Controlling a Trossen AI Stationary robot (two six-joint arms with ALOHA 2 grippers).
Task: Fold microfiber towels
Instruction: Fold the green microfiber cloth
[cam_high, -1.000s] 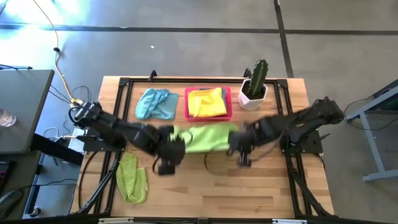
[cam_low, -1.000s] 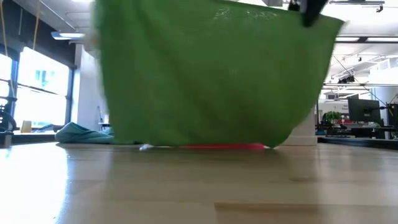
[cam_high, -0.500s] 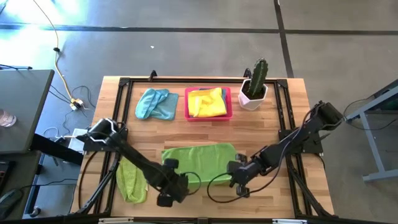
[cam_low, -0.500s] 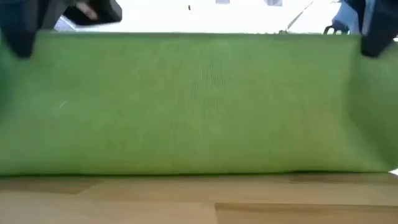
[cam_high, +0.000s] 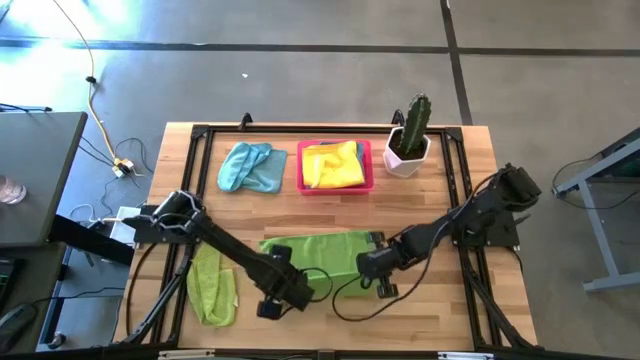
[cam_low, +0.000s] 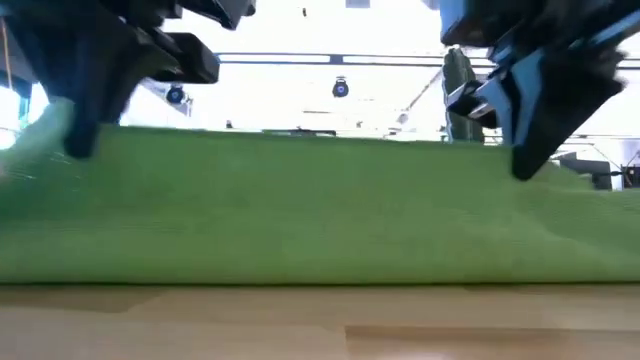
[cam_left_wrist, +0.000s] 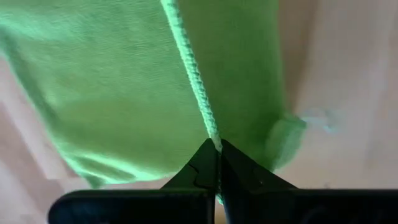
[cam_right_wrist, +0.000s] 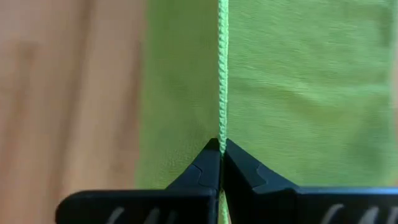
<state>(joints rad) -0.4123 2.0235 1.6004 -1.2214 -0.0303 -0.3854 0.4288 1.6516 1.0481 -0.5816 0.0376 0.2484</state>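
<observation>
Since a moment ago, lowered toward the table: left gripper (cam_high: 272, 303) and right gripper (cam_high: 377, 284), each pinched on a near corner of the green towel (cam_high: 318, 252). Spread mid-table, long axis left to right. Farther off: pink tray (cam_high: 335, 186).

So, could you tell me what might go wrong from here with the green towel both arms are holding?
Both pincers, left and right, pinch only the stitched hem of the green towel, so a corner could slip out mid-fold. The arms may also move unevenly, which would leave the fold skewed. The second green towel lies close beside the left arm and could get dragged along.
</observation>
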